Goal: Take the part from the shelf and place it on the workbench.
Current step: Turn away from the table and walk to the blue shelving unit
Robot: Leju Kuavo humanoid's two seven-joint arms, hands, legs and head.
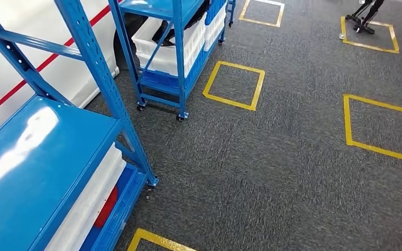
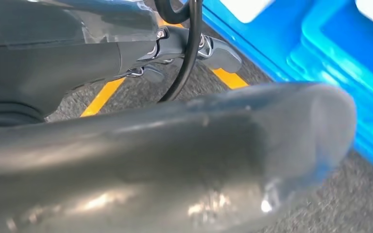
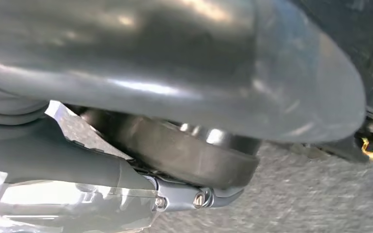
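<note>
In the right wrist view my right hand (image 3: 184, 121) grips the part (image 3: 184, 153), a dark round piece with a shiny metal middle, between the thick grey thumb (image 3: 175, 63) and the darker fingers (image 3: 184, 196). Grey carpet lies behind it. My left hand (image 2: 175, 121) hangs beside a blue shelf frame (image 2: 320, 63) with nothing in it; its thumb lies apart from the dark fingers (image 2: 213, 48), and a black cable (image 2: 187, 53) runs past them. In the head view a blue shelf (image 1: 36, 157) stands close at the left.
White bins (image 1: 86, 204) sit under the near shelf's top board. A second blue wheeled rack (image 1: 172, 52) with white crates stands further back. Yellow tape squares (image 1: 234, 85) mark the grey carpet, and a white car with a red stripe (image 1: 26, 78) runs at the left.
</note>
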